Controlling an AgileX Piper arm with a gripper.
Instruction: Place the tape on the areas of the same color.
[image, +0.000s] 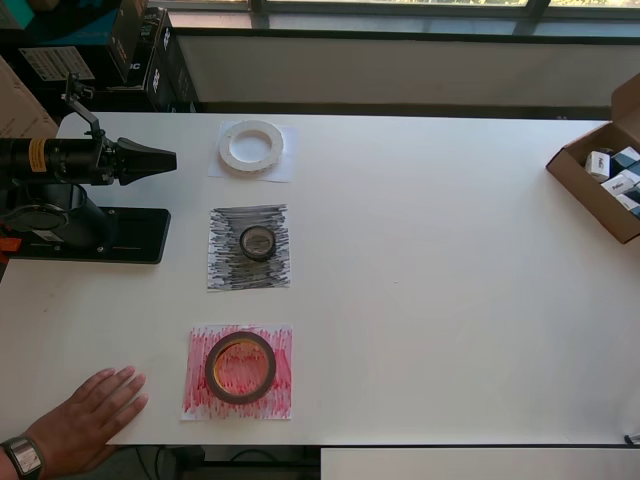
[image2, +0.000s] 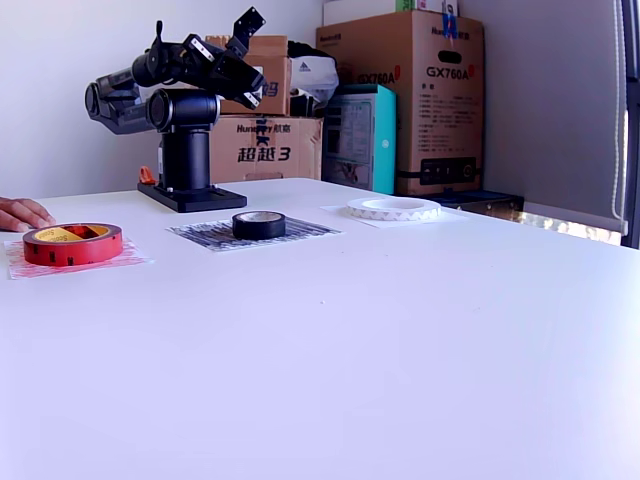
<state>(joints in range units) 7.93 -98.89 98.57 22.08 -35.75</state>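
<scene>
Tape rolls all lie on matching sheets, so the pincer (image2: 250, 24), empty with jaws shut, should best rest folded away.

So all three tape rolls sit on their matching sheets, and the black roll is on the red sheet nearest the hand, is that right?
Not quite. The overhead view shows the black roll on the black scribbled sheet, the middle one. The red-brown roll is on the red sheet nearest the hand.
</scene>
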